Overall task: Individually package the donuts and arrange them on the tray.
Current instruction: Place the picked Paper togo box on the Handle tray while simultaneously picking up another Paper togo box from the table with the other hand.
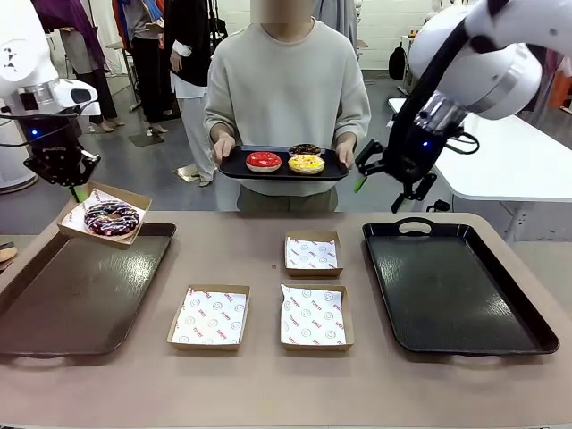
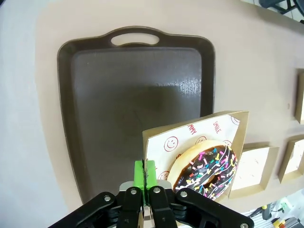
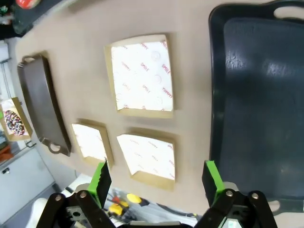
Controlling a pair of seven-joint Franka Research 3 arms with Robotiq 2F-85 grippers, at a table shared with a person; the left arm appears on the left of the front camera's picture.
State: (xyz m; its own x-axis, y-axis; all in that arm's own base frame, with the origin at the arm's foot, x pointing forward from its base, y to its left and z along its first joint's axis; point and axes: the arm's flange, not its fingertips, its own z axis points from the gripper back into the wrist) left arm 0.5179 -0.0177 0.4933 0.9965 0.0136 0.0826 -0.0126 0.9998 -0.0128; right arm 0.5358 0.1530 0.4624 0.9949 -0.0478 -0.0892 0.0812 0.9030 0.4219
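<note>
- As seen from the robot's side, nearest at 6 o'clock on the worktop (image 1: 268, 384): two open paper-lined boxes lying flat side by side, first box (image 1: 210, 315) toward 7 o'clock, second box (image 1: 315, 315) toward 5 o'clock.
- Just past the second box, toward 12 o'clock: third box (image 1: 313, 253), flat and lined alike.
- At 9 o'clock: brown tray (image 1: 80, 295); at 3 o'clock: black tray (image 1: 456, 286), handle at its far end.
- Around 10 o'clock, over the brown tray's far corner: left claw (image 1: 79, 189) pressed together on one corner of a fourth box (image 1: 130, 204), pinching card and liner between green pads (image 2: 140, 171).
- Held tilted, that box; cannot tell whether its low edge touches the tray's rim.
- Inside it: dark donut (image 1: 112, 217) with multicoloured sprinkles, leaning on the smiley-printed liner.
- Around 2 o'clock, raised off the worktop near the black tray's far corner: right claw (image 3: 156, 171) spread wide, pads well apart.
- Farthest, at 12 o'clock beyond the worktop: serving tray (image 1: 234, 165) held level by a person (image 1: 286, 89); on it red donut (image 1: 264, 161) at 9 o'clock, yellow donut (image 1: 307, 164) just beside it at 3 o'clock, chocolate-brown donut (image 1: 306, 149) behind the yellow one.
</note>
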